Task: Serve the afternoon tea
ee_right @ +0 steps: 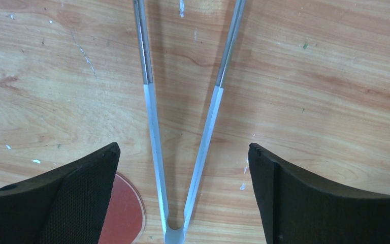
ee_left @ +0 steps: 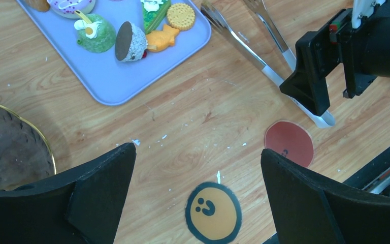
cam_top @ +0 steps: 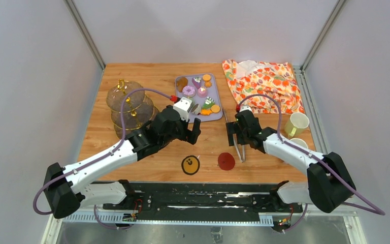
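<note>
Left gripper [cam_top: 189,136] gapes wide and empty just near of the lilac tray [cam_top: 214,89] holding the pastries [cam_top: 199,91]. The glass stand [cam_top: 127,104] is far left, the mugs [cam_top: 296,123] right. Left wrist view: its fingers spread over bare table [ee_left: 193,117]. Right wrist view: the right gripper [ee_right: 184,150] is wide, straddling the tongs [ee_right: 152,117] without touching them.

Stand [cam_top: 127,104] left of tray [ee_left: 111,76]; tongs [ee_right: 153,127] right of tray; 2 mugs [cam_top: 296,124] far right, cloth [cam_top: 264,84] behind them
</note>
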`<state>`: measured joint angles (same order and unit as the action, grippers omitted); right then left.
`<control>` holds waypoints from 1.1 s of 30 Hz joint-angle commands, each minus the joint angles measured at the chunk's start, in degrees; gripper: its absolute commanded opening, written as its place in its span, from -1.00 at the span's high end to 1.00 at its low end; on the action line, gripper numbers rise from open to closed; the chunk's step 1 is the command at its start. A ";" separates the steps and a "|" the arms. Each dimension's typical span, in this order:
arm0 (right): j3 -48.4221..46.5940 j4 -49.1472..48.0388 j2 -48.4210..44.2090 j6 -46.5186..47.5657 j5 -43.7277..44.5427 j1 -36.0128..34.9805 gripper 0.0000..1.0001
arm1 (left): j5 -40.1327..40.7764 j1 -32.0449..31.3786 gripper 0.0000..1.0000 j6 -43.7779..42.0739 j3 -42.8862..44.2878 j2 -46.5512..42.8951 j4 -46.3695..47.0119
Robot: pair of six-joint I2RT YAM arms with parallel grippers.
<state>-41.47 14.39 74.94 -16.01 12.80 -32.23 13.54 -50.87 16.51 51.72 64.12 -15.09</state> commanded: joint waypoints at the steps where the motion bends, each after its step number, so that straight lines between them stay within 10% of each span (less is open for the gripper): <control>1: 3.98 -5.83 -2.79 -0.56 1.78 -0.29 -0.92 | 0.48 -0.38 -0.96 -0.34 0.58 0.63 1.72; 26: 8.41 -20.14 8.90 -6.95 3.22 -0.17 -0.98 | 0.63 -0.45 -0.96 -0.47 0.88 2.01 1.47; 33: 9.13 -20.80 10.40 -9.77 4.46 -0.18 -0.25 | 1.35 -0.45 -0.96 -0.75 0.69 2.00 1.16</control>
<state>-33.26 -7.99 83.57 -22.72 16.38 -32.21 13.45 -50.87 16.49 51.72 65.87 -15.14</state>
